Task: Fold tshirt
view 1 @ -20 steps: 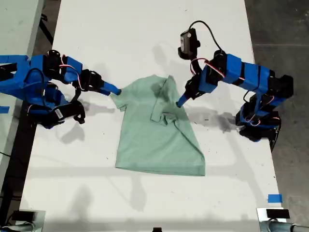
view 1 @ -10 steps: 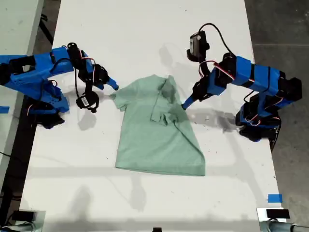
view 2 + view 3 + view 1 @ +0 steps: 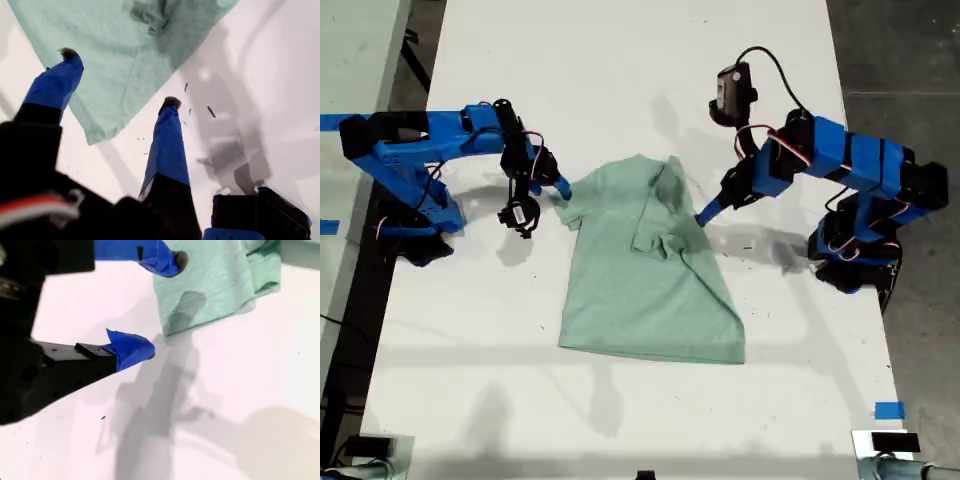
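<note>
pale mint cloth, the tshirt (image 3: pixel 650 270) lies partly folded on the white table (image 3: pixel 620 60). your first gripper (image 3: pixel 117 77) stands wide open over its edge, holding nothing. your second gripper (image 3: pixel 160 305) is open too, one fingertip over a corner, empty.

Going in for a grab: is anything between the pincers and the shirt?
Nothing visible does. My first pincer and my second pincer are both open right at the edge of the shirt, with only bare table beside it.
</note>
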